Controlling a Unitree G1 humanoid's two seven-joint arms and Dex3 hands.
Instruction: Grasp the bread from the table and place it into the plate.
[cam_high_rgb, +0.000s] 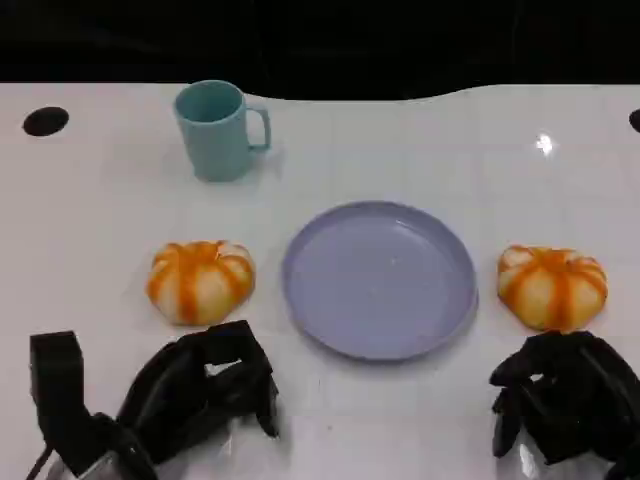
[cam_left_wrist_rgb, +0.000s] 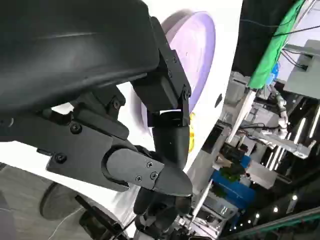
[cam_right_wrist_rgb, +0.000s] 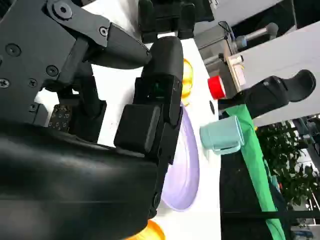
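Two round white-and-orange breads lie on the white table (cam_high_rgb: 100, 220). One bread (cam_high_rgb: 200, 281) is left of the purple plate (cam_high_rgb: 380, 280); the other bread (cam_high_rgb: 552, 287) is right of it. The plate holds nothing. My left hand (cam_high_rgb: 190, 395) hovers just in front of the left bread, thumb closed against the fingers, holding nothing. My right hand (cam_high_rgb: 565, 395) sits just in front of the right bread, fingers loosely bent, also holding nothing. In the right wrist view the plate (cam_right_wrist_rgb: 182, 170) lies beyond my fingers (cam_right_wrist_rgb: 160, 85), with a bread (cam_right_wrist_rgb: 150, 231) at the picture's edge.
A teal mug (cam_high_rgb: 220, 128) stands upright at the back left, behind the left bread, and also shows in the right wrist view (cam_right_wrist_rgb: 222, 135). A black hole (cam_high_rgb: 45, 121) marks the table's far left. The table's far edge runs behind the mug.
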